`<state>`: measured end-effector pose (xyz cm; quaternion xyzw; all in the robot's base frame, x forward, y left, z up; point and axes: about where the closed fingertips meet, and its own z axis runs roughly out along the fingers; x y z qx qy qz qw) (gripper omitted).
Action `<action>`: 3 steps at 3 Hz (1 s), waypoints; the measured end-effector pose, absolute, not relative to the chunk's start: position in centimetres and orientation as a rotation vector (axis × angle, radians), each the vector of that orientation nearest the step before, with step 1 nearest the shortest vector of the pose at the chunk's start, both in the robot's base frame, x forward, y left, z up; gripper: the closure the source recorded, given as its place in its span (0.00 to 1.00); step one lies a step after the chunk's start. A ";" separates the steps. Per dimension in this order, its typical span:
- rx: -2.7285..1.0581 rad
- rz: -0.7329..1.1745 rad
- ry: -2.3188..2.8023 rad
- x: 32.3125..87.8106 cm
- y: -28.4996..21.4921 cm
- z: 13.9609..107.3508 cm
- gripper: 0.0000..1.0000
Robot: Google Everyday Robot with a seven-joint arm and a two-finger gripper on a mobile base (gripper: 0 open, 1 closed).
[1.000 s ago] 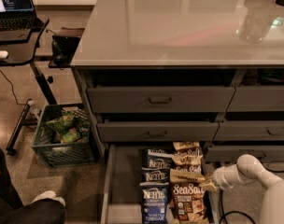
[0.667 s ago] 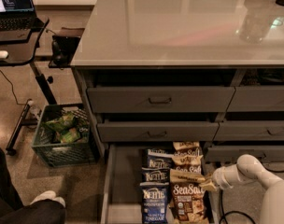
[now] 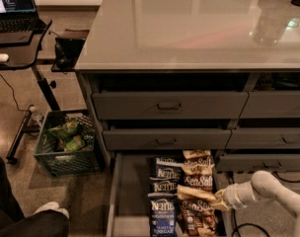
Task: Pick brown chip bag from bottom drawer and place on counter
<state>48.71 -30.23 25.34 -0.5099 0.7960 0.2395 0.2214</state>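
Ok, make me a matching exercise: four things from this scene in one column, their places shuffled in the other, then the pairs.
1. front brown chip bag
2. blue Kettle bags
3. gripper
4. green crate

A. on the floor, left of the cabinet
B. left row of the open bottom drawer
C. right row of the bottom drawer
D. at the drawer's right edge, by the front brown bag's tan top

Pairs: 1-C, 2-B, 3-D, 4-A
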 end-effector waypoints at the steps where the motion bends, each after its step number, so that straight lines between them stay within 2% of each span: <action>1: -1.464 0.706 2.091 45.7 -28.4 29.4 1.00; 2: -1.557 0.705 1.910 42.1 -25.5 37.5 1.00; 3: -1.595 0.683 1.842 41.1 -24.3 41.4 1.00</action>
